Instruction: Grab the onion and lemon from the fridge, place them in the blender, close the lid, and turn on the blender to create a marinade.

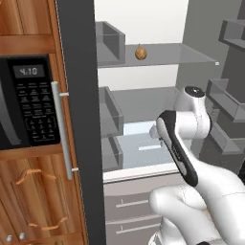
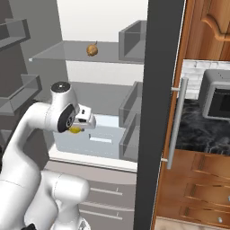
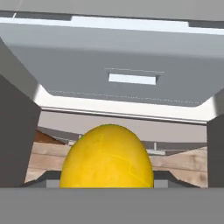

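Observation:
The fridge stands open, with its dark grey door edge-on. On its upper glass shelf rests the tan-brown onion, untouched. My gripper hovers in front of the pale lower drawer, well below the onion. It is shut on the yellow lemon. In the hand view the lemon sits large at the bottom centre between the dark fingers. The blender is out of view.
A black microwave sits in wooden cabinets left of the fridge door. The door's silver bar handle juts out. Grey door bins flank the arm. A grey appliance stands on a dark counter.

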